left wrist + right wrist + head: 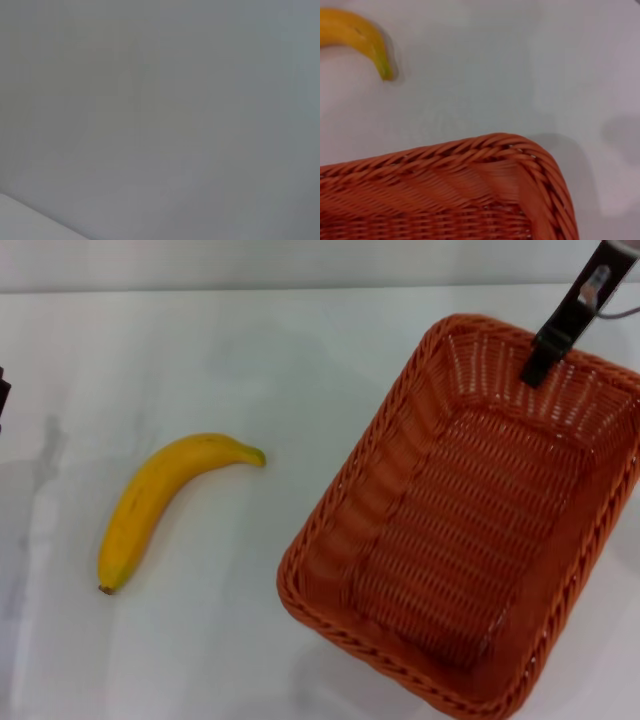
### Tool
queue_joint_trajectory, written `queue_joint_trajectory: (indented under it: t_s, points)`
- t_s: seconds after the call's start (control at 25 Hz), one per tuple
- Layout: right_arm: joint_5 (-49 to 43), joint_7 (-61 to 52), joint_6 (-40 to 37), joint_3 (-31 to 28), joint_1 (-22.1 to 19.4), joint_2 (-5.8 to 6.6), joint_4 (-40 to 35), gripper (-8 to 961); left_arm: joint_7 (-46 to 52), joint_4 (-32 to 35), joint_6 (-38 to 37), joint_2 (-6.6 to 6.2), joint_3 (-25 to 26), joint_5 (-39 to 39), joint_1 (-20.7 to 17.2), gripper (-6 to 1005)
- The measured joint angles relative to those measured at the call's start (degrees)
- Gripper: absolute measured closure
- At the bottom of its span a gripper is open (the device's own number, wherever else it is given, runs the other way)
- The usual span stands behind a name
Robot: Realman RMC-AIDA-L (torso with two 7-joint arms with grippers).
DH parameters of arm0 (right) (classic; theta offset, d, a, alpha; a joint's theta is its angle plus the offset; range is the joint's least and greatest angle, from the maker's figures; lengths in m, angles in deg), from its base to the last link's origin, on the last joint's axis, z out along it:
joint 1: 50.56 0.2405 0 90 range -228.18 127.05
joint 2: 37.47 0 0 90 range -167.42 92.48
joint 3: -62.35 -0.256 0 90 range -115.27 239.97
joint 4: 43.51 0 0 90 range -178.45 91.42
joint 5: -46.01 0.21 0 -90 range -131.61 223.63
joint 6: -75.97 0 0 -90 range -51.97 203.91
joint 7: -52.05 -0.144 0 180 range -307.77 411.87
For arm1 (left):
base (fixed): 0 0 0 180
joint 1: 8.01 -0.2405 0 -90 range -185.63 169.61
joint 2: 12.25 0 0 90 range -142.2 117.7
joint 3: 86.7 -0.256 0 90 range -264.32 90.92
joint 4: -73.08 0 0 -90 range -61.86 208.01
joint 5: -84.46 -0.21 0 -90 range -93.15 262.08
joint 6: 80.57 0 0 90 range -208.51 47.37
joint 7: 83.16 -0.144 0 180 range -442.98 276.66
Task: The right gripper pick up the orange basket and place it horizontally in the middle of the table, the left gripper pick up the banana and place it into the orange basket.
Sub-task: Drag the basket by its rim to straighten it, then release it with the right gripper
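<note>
The orange basket (pixel 372 490) lies on the white table (pixel 250 370) at the right, turned diagonally, with nothing inside. My right gripper (pixel 541 364) comes down from the upper right and dips just inside the basket's far wall. The right wrist view shows one rounded corner of the basket's braided rim (pixel 470 150) close up. The yellow banana (pixel 150 500) lies on the table left of the basket, a short gap away, greenish tip toward it; that banana tip (pixel 382 67) also shows in the right wrist view. Only a dark sliver of my left gripper (pixel 3 392) shows at the left edge.
The table's far edge (pixel 300 288) runs across the top of the head view. Bare white tabletop lies between the banana and the basket and behind both. The left wrist view holds only a plain grey surface (pixel 160 110).
</note>
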State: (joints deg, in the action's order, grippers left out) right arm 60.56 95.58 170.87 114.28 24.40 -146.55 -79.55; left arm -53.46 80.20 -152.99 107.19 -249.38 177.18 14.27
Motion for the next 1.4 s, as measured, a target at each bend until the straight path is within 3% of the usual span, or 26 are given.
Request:
queue_joint_trajectory:
  t_s: [0.52, 0.68, 0.92, 1.2, 1.4]
  points:
    - [0.6, -5.6, 2.0, -8.0, 1.5, 4.13, 0.4, 786, 0.0, -0.2, 0.0, -0.17, 0.4, 0.2, 0.8, 123]
    - [0.7, -8.9, 2.0, -13.9, 1.4, 5.01, 0.5, 786, 0.0, -0.5, 0.0, -0.19, 0.4, 0.3, 1.4, 123]
    - [4.3, -14.1, -0.6, -22.5, -2.3, 4.98, -0.1, 785, -0.3, -1.3, 0.0, -0.27, 0.4, 0.3, 2.1, 124]
    - [12.6, -21.0, -4.3, -22.1, -10.4, 4.43, -5.1, 785, -0.1, -2.4, 0.0, -0.31, 0.4, 0.0, 2.8, 125]
    - [12.7, -22.6, -4.6, -21.4, -12.2, 3.45, -6.5, 784, -0.1, -3.1, 0.0, -0.34, 0.4, 0.0, 3.1, 126]
